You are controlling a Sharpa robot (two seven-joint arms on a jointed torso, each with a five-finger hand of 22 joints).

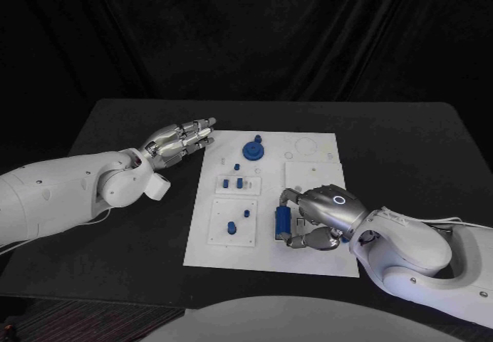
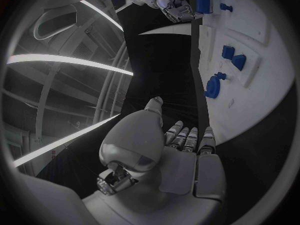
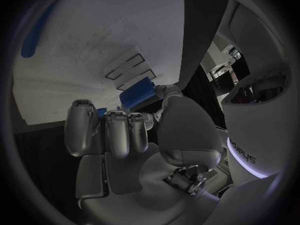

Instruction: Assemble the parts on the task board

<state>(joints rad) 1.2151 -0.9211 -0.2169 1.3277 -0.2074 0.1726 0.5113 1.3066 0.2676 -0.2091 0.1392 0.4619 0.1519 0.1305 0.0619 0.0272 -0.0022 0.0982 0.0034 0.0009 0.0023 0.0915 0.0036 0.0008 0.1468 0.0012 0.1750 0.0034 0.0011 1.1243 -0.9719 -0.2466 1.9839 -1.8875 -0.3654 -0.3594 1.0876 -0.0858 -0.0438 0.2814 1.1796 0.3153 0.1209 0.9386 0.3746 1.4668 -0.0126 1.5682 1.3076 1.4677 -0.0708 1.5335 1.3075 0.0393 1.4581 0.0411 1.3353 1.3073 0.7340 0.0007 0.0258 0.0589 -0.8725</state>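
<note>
Right hand (image 1: 316,217): grips long blue bar-shaped part (image 1: 281,221) over task board (image 1: 308,258). Left hand (image 1: 180,140): fingers extended, holding nothing.

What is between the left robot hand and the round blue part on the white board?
Nothing: in the head view, only bare black table and blank board edge lie between the left robot hand and the round blue part.

Left hand (image 1: 181,140) extended flat, fingers together, holding nothing. Right hand (image 1: 313,217) curled, fingers (image 3: 119,130) closed on blue part (image 1: 281,222).
</note>
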